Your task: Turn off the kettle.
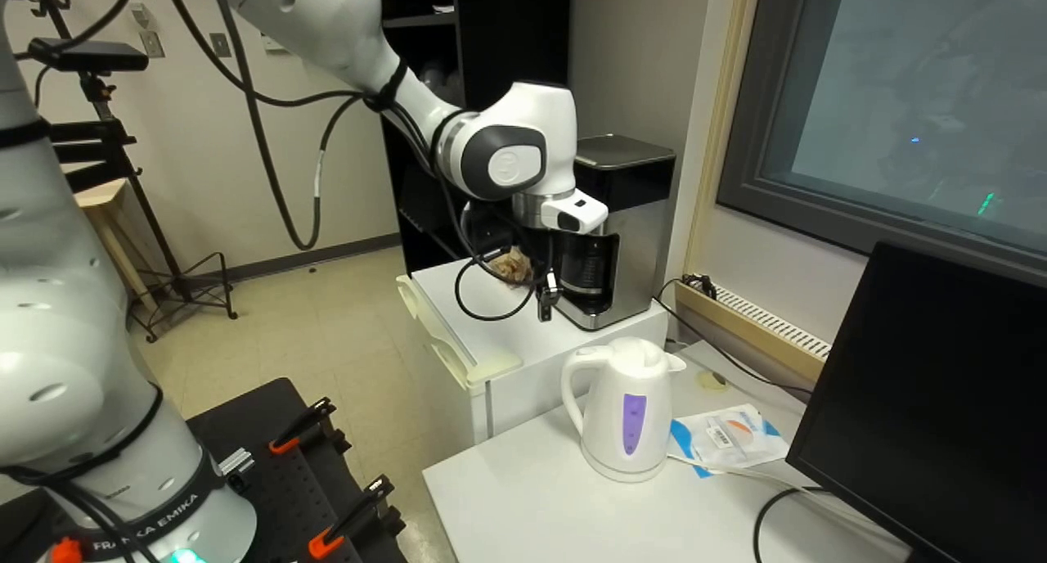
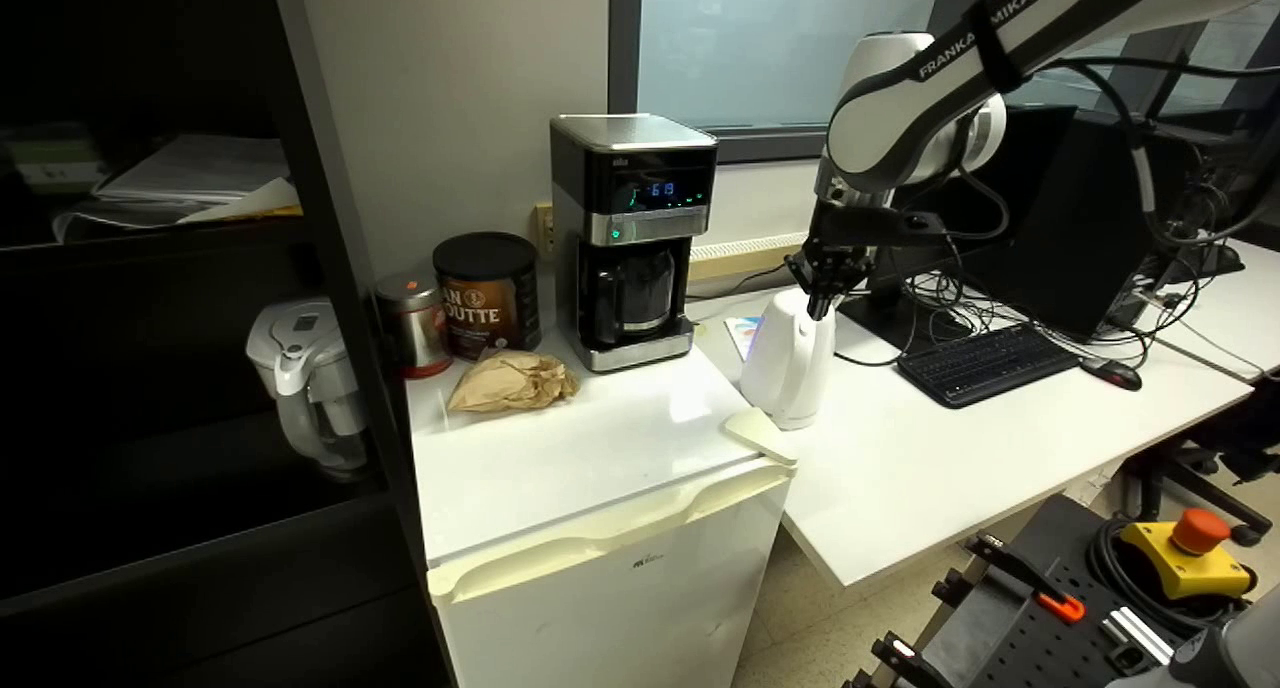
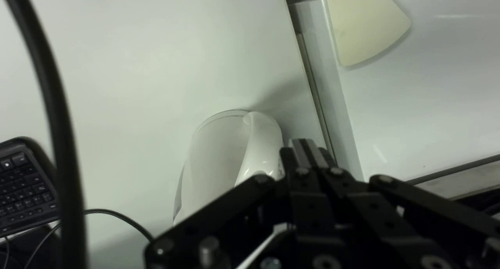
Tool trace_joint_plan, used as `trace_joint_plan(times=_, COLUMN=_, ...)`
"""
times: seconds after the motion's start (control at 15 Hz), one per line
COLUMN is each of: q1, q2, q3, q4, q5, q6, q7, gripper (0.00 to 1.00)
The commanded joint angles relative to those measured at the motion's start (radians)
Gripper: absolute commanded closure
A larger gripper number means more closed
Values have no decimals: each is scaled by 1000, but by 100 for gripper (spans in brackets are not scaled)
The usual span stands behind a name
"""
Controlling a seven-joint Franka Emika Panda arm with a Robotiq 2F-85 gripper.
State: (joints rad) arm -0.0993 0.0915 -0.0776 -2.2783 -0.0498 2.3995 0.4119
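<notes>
— What flanks your Robotiq gripper [image 3: 308,146] in the wrist view?
— Well left of it, a black computer keyboard [image 3: 23,187]; just left, the white electric kettle [image 3: 218,155], upright on a white desk [image 3: 136,85], loop handle [image 3: 262,144] facing the gripper, contact unclear.
— And the gripper?
— You have it clenched, jaws together, with a white mini fridge [image 3: 422,104] to its right.

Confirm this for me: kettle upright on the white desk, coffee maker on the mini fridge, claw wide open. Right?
Not quite: the claw is shut, not wide open; the wrist view shows its tips together. The rest is right: the kettle is upright on the white desk and the coffee maker is on the mini fridge.
</notes>
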Motion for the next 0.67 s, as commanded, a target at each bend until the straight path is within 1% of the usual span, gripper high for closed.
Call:
trace_joint_plan(times=0.0, q1=14, q2=72, q3=-28, q4=59, q5=-36, q6=28, q7=76, gripper=99)
trace_joint_plan(times=0.27, q1=24, q2=123, q3=-53, q4=91, q5=-54, q6=62, q7=127, gripper=99)
trace_joint_plan(times=0.6, q1=42, q2=174, q3=-79, q4=132, q5=-58, q6=78, q7=170, gripper=99)
